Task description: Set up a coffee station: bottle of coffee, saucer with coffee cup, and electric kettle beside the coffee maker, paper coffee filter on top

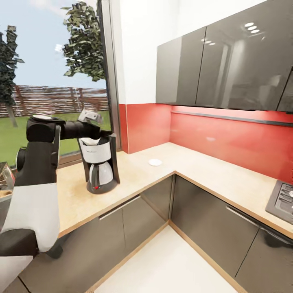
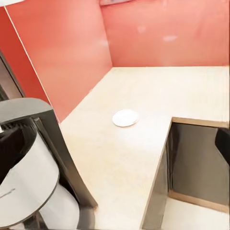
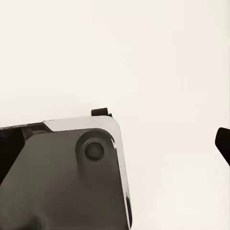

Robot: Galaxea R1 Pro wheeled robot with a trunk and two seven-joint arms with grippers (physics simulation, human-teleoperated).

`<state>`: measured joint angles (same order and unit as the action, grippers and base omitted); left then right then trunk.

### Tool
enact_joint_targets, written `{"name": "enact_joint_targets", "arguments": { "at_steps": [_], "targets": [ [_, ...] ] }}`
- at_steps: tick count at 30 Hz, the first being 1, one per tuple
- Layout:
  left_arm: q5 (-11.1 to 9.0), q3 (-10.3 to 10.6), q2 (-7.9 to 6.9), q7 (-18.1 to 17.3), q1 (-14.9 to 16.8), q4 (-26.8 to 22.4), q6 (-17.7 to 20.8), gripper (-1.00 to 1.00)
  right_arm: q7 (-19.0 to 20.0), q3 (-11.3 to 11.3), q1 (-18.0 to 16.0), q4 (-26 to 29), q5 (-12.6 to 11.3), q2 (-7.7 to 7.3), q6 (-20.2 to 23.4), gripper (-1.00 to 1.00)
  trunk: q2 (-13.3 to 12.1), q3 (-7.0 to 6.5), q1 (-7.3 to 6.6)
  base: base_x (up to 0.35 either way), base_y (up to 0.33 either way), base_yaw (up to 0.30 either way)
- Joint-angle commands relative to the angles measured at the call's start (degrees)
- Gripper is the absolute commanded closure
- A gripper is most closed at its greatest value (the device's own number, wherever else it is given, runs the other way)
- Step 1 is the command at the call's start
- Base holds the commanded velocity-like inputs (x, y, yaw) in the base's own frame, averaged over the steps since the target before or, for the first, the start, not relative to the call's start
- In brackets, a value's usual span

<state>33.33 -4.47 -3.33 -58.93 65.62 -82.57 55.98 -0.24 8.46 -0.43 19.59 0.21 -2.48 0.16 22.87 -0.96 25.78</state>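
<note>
The left gripper hovers over the coffee maker on the counter; its grip can't be made out. A saucer lies nearby, perhaps empty.

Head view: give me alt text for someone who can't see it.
The robot's left arm reaches over a coffee maker on the beige corner countertop. A small white saucer lies apart, near the red backsplash; dark cabinets hang above.
</note>
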Motion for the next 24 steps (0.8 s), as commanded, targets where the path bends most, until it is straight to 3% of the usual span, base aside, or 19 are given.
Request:
{"name": "enact_joint_targets", "arguments": {
  "at_steps": [1, 5, 9, 18, 24],
  "targets": [
    [-0.7, -0.9, 0.04, -0.6, -1.7, -1.7, -0.3, -1.00, 0.0, 0.1, 0.0, 0.0, 0.0, 0.02, 0.0, -1.00, 0.0, 0.02, 0.00, -0.160, -0.079, 0.000],
    [-6.4, -4.4, 0.07, -0.6, -8.7, -4.7, -3.6, -1.00, 0.0, 0.1, 0.0, 0.0, 0.1, 0.07, 0.0, -1.00, 0.0, 0.02, 0.00, -0.070, -0.027, 0.000],
    [-9.5, -6.4, 0.06, -0.6, -14.9, -5.1, -8.0, -1.00, 0.0, 0.1, 0.0, 0.0, 0.1, 0.09, 0.0, -1.00, 0.0, 0.02, 0.00, -0.011, -0.004, 0.000],
    [-12.6, -7.9, 0.17, -0.3, -29.8, -4.8, -21.0, -1.00, 0.0, 0.0, 0.0, 0.0, 0.1, 0.11, -0.1, -1.00, 0.0, 0.02, 0.00, -0.001, 0.000, 0.000],
    [-13.1, -8.0, -0.35, -1.6, -31.6, -2.8, -20.4, -1.00, -0.3, 0.0, 0.0, 0.0, 0.1, 0.99, -0.2, -1.00, 0.0, 0.03, 0.00, 0.000, 0.000, 0.000]
  ]
}}
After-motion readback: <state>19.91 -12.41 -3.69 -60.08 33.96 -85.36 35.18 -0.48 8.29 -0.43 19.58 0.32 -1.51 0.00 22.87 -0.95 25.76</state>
